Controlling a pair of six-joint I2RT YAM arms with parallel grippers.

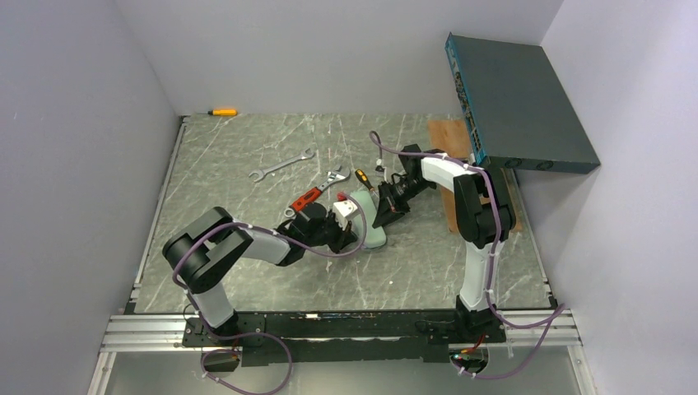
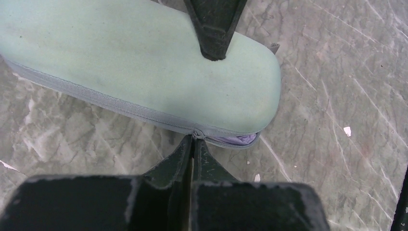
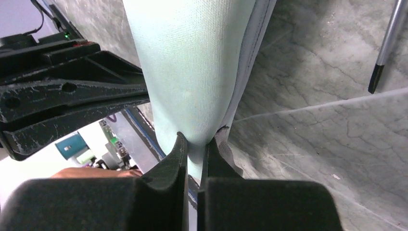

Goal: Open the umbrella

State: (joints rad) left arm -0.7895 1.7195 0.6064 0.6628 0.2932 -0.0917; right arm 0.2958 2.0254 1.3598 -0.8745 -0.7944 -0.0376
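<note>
The pale mint-green oval case (image 1: 372,224) lies mid-table between both grippers. In the left wrist view the case (image 2: 144,62) is zipped shut except at its right end, where a sliver of the umbrella's lavender fabric (image 2: 240,139) shows in the gap. The rest of the umbrella is hidden inside. My left gripper (image 2: 194,142) is shut beside the zipper pull (image 2: 196,133) at the case's near edge; it also shows in the top view (image 1: 350,226). My right gripper (image 3: 195,143) is shut on the case's edge (image 3: 192,72), pinching the fabric; it also shows in the top view (image 1: 385,214).
Wrenches (image 1: 282,164), an adjustable wrench (image 1: 332,177), a red-handled tool (image 1: 306,198) and a yellow-black screwdriver (image 1: 362,177) lie behind the case. An orange screwdriver (image 1: 222,112) lies at the back edge. A blue-grey box (image 1: 518,103) and a wooden board (image 1: 449,136) are at the right.
</note>
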